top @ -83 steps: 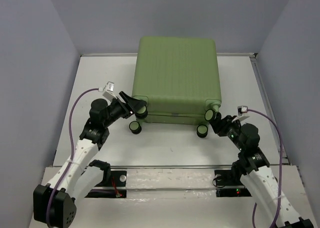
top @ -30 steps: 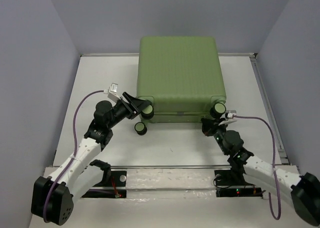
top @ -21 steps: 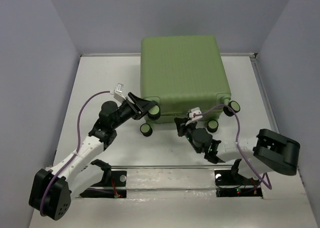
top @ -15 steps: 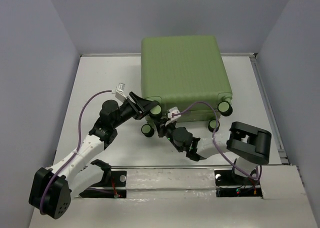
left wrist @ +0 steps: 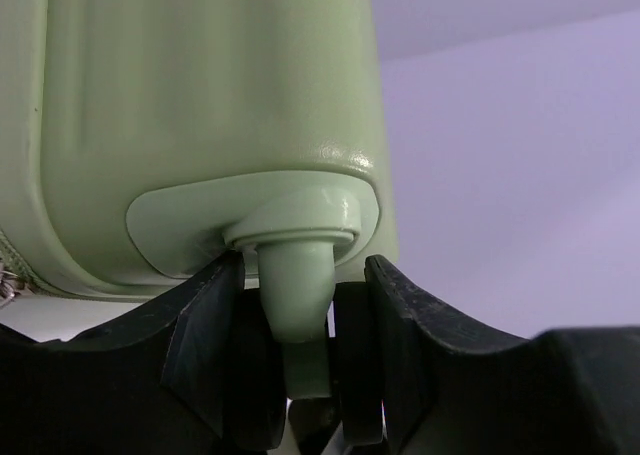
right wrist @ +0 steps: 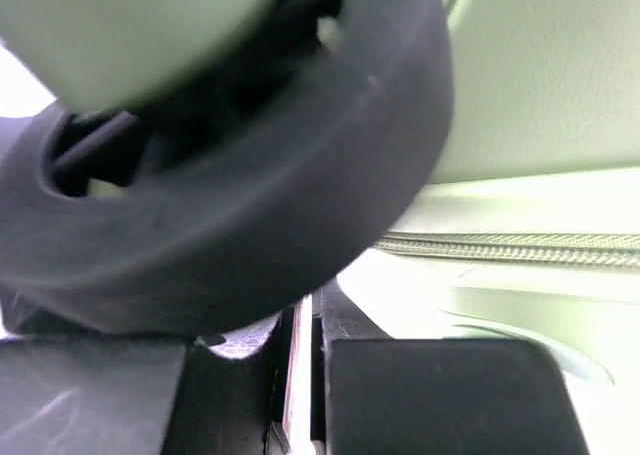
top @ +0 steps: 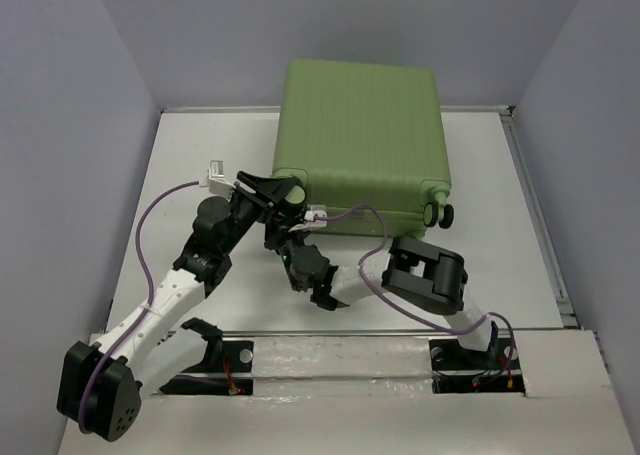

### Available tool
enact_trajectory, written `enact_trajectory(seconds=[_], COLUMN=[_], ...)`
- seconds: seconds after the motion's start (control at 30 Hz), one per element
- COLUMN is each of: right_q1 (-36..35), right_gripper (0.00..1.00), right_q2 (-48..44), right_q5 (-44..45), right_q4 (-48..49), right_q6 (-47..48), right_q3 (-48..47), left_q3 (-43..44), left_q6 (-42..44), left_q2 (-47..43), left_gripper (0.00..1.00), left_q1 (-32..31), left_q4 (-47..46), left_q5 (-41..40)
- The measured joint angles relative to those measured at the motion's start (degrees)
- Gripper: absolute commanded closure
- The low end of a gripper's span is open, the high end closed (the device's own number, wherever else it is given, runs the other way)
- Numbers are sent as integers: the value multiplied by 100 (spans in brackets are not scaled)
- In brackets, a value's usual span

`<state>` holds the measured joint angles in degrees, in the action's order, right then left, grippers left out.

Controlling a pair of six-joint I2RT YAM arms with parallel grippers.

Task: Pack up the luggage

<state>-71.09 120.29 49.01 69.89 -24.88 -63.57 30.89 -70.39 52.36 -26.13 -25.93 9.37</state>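
The light-green luggage [top: 360, 135] lies shut on the white table, its wheeled end toward the arms. My left gripper [top: 283, 194] is at its near left corner. In the left wrist view the black fingers [left wrist: 205, 325] close on the green caster stem [left wrist: 295, 275] below the ribbed shell [left wrist: 200, 95]. My right gripper [top: 277, 241] is shut just below that corner. The right wrist view shows its closed tips [right wrist: 305, 315] directly under a black wheel [right wrist: 230, 175], beside the zipper line [right wrist: 500, 245].
The right arm's elbow [top: 430, 275] stretches across the table in front of the luggage. Two more wheels [top: 440, 215] stick out at the near right corner. Grey walls close in the table [top: 200, 155] on three sides. Purple cables loop off both wrists.
The right arm has swept left across the front of the luggage, from the right wheels to the left corner. The luggage has shifted and turned a little. The left gripper stays on the caster stem.
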Motion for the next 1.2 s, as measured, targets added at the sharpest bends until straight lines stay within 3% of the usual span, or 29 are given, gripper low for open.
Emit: enact_trajectory(seconds=[0.13, 0.2, 0.23, 0.3, 0.37, 0.47, 0.6, 0.8, 0.97, 1.2], right_q1=[-153, -219, -227, -267, -376, -529, -525, -457, -457, -339], right_gripper=[87, 67, 51, 36, 21, 11, 7, 5, 2, 1], right_q2=[332, 339, 254, -66, -586, -1709, -3716, -5268, -5661, -5346], right_q5=[400, 420, 293, -20, -249, -560, -949, -1449, -1532, -1644], right_q4=[96, 116, 166, 223, 210, 94, -1856, -4203, -5477, -6046], right_q6=[-365, -581, -719, -839, -791, -833, -1405, -1991, -1803, -916], right_q3=[-420, -315, -42, 691, 1598, 2765, 3327, 3320, 3213, 2140], left_q3=[-328, -590, -734, -881, -1038, -1235, -1609, -1781, -1792, -1941], left_q6=[-319, -450, -498, -522, -675, -789, -879, -938, -942, -949], left_q2=[-428, -796, -957, -1093, -1086, -1051, -1019, -802, -669, -645], left_gripper=[94, 94, 94, 94, 94, 94, 93, 85, 81, 81], left_q1=[-157, -310, -404, -529, -678, -866, -918, -914, -914, -911], left_q4=[-133, -125, -155, -168, -238, -551, -1178, -1668, -1840, -2107], left_q5=[-549, -509, -463, -315, 0, 343, 584, 713, 737, 737])
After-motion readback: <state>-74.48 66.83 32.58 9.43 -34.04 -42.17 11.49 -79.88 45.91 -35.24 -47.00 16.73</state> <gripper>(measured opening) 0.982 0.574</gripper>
